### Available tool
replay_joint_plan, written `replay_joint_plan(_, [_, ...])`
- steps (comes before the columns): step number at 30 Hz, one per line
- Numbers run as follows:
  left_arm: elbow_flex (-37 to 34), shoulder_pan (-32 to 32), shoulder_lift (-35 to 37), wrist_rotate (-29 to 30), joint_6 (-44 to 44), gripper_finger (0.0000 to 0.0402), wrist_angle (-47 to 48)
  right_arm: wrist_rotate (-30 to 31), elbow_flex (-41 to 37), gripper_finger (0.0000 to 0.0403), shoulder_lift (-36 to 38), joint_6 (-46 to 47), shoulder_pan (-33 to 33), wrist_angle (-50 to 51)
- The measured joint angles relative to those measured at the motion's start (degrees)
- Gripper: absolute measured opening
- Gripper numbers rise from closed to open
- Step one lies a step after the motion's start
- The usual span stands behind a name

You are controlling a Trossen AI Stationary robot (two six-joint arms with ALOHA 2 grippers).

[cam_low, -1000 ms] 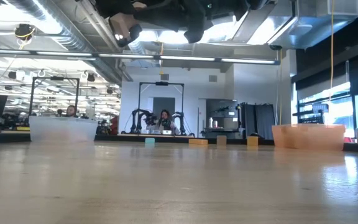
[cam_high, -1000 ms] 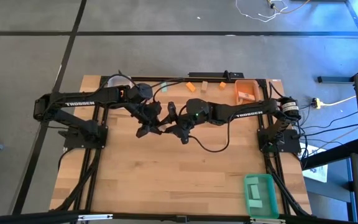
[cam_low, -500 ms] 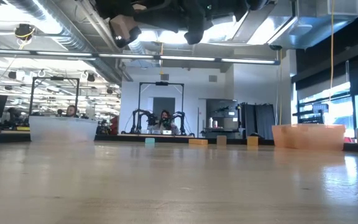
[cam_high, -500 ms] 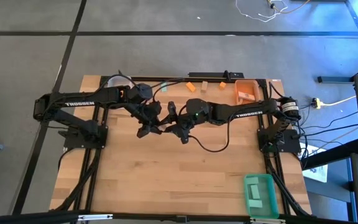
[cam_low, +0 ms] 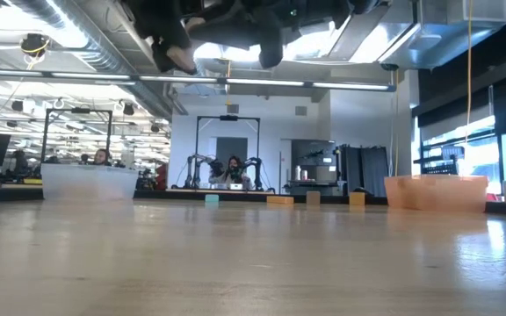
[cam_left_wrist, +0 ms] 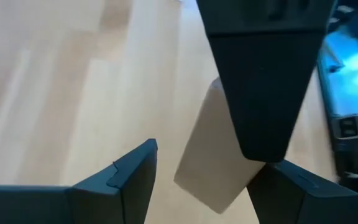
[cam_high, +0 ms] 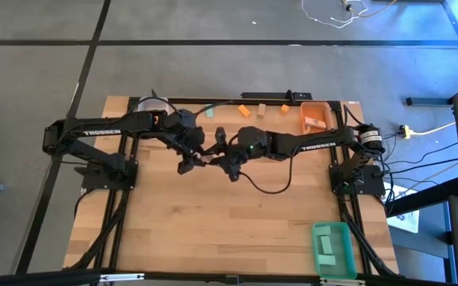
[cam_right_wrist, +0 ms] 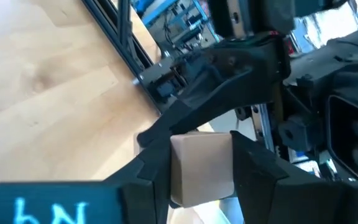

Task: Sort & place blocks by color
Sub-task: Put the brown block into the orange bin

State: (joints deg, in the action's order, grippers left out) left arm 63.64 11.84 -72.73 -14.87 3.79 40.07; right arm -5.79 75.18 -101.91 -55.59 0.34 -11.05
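Note:
My right gripper (cam_right_wrist: 197, 186) is shut on a pale wooden block (cam_right_wrist: 201, 168), high above the middle of the table (cam_high: 213, 222). My left gripper (cam_left_wrist: 197, 193) is open and faces it. Its two fingers stand on either side of the same block (cam_left_wrist: 210, 155); whether they touch it, I cannot tell. In the high view the left gripper (cam_high: 196, 157) and the right gripper (cam_high: 215, 156) meet tip to tip. Both show at the top of the low view, the left gripper (cam_low: 169, 48) beside the right gripper (cam_low: 266, 44). A teal block (cam_high: 210, 112), an orange block (cam_high: 244, 111), a wooden block (cam_high: 261, 109) and another orange block (cam_high: 285, 109) lie along the far edge. My right gripper pinches the pale wooden block between its two fingers (cam_right_wrist: 253, 174), on two opposite faces (cam_right_wrist: 225, 168). The fingers come level from the table's right side. The block is lifted clear of the table, and part of it sticks out toward my left gripper.
An orange bin (cam_high: 315, 116) with blocks in it stands at the far right corner. A green bin (cam_high: 332, 248) stands at the near right. A clear bin (cam_high: 151, 104) stands at the far left. People sit at desks in the room behind the table.
My left gripper has shifted a little toward the table's far edge and opened wider around the block that my right gripper holds. In the low view it now covers most of the block. My right gripper has kept still.

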Motion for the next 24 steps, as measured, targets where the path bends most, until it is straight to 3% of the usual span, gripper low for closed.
replay_joint_plan(5, [0.0, 0.0, 0.0, 4.4, -1.2, 0.0218, 0.0, 3.7, 0.0, 0.0124, 0.0, 2.9, 0.0, 0.1])
replay_joint_plan(14, [-0.3, 0.0, -0.2, -2.7, -1.2, 0.0219, 0.6, 8.0, 0.0, 0.0097, 0.1, 4.6, 0.3, 2.4])
replay_joint_plan(24, [-0.2, 0.0, -0.1, -2.2, -2.5, 0.0219, 0.2, 8.6, 0.0, 0.0003, 0.1, 7.5, 0.2, 3.7])
